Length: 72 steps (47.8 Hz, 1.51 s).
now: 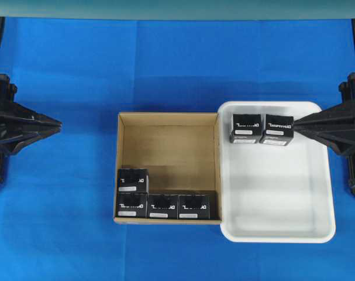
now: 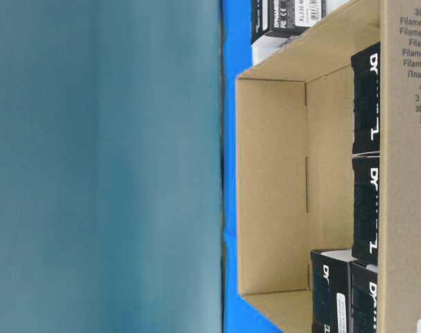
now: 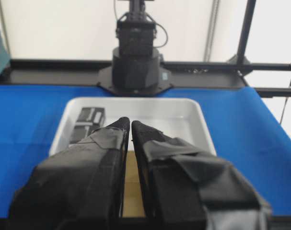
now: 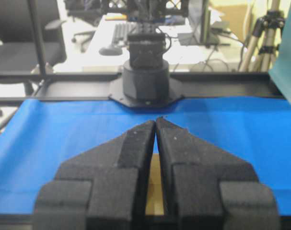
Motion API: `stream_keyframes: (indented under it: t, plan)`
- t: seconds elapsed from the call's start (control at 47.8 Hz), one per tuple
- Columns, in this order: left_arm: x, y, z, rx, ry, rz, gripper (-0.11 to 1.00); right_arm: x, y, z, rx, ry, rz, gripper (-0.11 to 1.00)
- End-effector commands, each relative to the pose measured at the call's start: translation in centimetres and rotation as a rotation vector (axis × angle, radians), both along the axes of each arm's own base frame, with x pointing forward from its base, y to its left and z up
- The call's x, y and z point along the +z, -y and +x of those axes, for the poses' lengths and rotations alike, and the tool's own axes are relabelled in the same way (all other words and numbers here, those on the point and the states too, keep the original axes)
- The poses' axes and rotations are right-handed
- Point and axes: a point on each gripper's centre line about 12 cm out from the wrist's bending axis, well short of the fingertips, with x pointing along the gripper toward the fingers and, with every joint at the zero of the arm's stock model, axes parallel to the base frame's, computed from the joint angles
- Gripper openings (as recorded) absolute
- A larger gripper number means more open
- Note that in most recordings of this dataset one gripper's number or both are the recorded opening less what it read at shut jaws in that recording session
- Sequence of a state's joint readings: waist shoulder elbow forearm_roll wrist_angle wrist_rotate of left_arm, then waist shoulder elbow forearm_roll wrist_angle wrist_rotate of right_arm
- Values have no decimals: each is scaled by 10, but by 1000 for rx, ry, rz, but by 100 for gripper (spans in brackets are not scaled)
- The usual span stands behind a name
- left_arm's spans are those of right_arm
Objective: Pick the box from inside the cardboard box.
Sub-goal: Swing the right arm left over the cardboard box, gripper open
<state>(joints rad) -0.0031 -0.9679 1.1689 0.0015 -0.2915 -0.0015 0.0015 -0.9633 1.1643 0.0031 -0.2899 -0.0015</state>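
Scanning from the left of the overhead view, we find the left gripper (image 1: 59, 123) at 9 o'clock, parked over the blue cloth (image 1: 60, 222) well apart from everything, its fingers pinched to a point with nothing between them; in the left wrist view the 2 taped fingertips (image 3: 117, 125) nearly touch at the tips. Near the middle sits the cardboard box (image 1: 167, 119), a shallow tan carton with its top open. Inside it we count 4 black boxes, all crowded toward the carton's 6 to 8 o'clock side: 1 black box (image 1: 133, 180) stands against the left wall, and 3 more (image 1: 162, 206) run side by side along the near wall just below it, each with white lettering and a white label strip. The rest of the carton floor is bare. Touching the carton's right wall is the white tray (image 1: 282, 234), and at its 12 o'clock end 2 black boxes (image 1: 261, 128) stand side by side, touching. At 3 o'clock the right gripper (image 1: 295, 122) points at the right one of that pair, its tip just beside it; its foam pads (image 4: 141, 135) stand narrow, holding nothing.
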Motion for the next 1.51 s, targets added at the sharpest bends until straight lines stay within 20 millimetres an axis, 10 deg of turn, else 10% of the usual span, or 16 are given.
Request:
stream_keyframes:
  t: [0.0, 0.209, 0.67, 1.486]
  plan:
    - [8, -1, 6, 6, 3, 12, 14, -1, 0, 3, -1, -9, 24, 14]
    - [12, -2, 7, 7, -43, 11, -7, -6, 2, 8, -10, -74, 167, -3]
    - [19, -2, -2, 9, -196, 9, -7, 31, -2, 36, -24, -472, 353, -3]
    - [11, -3, -11, 16, -297, -30, -7, 44, -2, 166, 12, -1152, 267, -3]
